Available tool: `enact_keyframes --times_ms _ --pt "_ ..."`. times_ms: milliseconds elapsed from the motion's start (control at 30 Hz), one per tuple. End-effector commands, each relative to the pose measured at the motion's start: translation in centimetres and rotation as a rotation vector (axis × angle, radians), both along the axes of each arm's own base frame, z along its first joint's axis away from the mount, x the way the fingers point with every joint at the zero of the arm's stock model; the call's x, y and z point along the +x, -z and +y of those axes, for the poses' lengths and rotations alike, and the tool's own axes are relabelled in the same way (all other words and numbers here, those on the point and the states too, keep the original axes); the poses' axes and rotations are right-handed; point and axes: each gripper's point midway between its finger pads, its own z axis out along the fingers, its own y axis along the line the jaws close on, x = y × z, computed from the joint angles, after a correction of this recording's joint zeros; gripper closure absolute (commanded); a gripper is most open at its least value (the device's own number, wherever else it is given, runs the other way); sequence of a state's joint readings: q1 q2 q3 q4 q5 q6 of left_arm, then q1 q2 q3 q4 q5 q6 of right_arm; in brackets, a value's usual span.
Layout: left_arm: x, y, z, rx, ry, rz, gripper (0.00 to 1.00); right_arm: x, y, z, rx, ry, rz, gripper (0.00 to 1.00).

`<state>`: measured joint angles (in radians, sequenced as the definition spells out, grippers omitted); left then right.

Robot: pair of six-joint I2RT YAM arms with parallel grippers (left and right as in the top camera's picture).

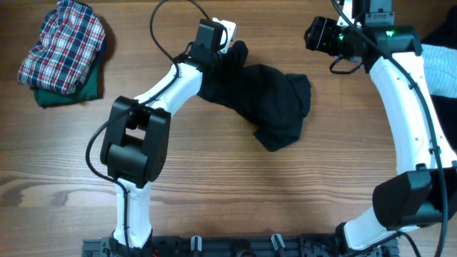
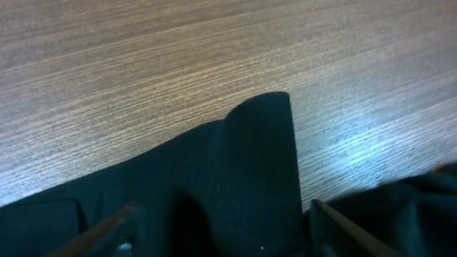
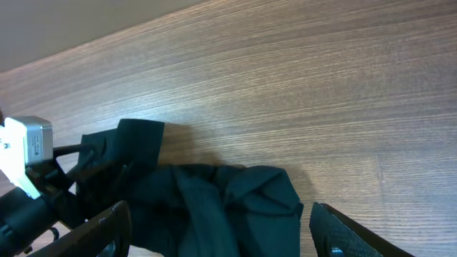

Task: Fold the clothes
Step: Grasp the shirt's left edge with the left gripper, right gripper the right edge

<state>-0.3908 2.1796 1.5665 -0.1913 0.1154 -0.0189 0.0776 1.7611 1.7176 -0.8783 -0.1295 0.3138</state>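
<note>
The clothes at hand are a crumpled black garment lying in a heap at the table's middle back. My left gripper is down on its upper left corner. In the left wrist view that gripper stands with its fingers apart, one on each side of a raised fold of the black cloth. My right gripper hovers open at the back right, off the cloth. Its wrist view shows open jaws above the black heap, with nothing between them.
A folded plaid garment lies on a green one at the back left. Light blue fabric shows at the right edge. Bare wooden table lies in front of the black heap.
</note>
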Motion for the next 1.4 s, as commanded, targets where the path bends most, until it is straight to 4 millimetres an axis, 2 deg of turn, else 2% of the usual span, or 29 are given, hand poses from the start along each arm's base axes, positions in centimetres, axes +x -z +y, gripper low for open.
enact_keyframes --times_ms 0,33,200,333,433,533,633,733,900,1000,1067,1367 --pt "0.5 0.2 0.3 0.014 -0.005 -0.010 0.65 0.0 -1.8 -0.6 -0.024 0.023 -0.048 0.20" --pt "0.5 0.2 0.3 0.014 -0.005 -0.012 0.73 0.0 -1.8 -0.7 -0.026 0.024 -0.048 0.20" --pt "0.3 0.3 0.3 0.017 -0.004 -0.003 0.91 0.0 -1.8 -0.8 -0.030 0.028 -0.048 0.20" --pt "0.4 -1.4 1.3 0.043 -0.051 -0.024 0.95 0.0 -1.8 -0.8 -0.031 0.029 -0.045 0.19" --pt "0.4 -4.9 2.7 0.070 -0.100 -0.073 0.96 0.0 -1.6 -0.8 -0.032 0.029 -0.041 0.18" --pt "-0.1 -9.6 4.5 0.089 -0.155 -0.136 0.96 -0.2 -1.3 -0.8 -0.032 0.028 -0.032 0.17" --pt "-1.5 -14.8 6.0 0.078 -0.184 -0.192 0.96 -0.4 -1.1 -0.7 -0.030 0.026 -0.018 0.16" --pt "-3.2 -18.9 7.6 0.061 -0.203 -0.231 0.96 -0.7 -0.8 -0.6 -0.022 0.019 0.001 0.16" --pt "-6.4 -23.8 10.2 0.047 -0.234 -0.266 0.96 -1.5 0.0 0.2 0.013 -0.012 0.047 0.16" --pt "-7.7 -24.5 11.4 0.055 -0.249 -0.253 0.96 -1.9 0.7 0.7 0.034 -0.028 0.069 0.16" --pt "-8.7 -24.4 12.1 0.068 -0.255 -0.224 0.96 -2.2 1.2 0.8 0.041 -0.033 0.085 0.16" --pt "-12.8 -20.2 13.4 0.153 -0.253 0.007 0.96 -3.0 2.3 1.8 0.075 -0.088 0.124 0.16"
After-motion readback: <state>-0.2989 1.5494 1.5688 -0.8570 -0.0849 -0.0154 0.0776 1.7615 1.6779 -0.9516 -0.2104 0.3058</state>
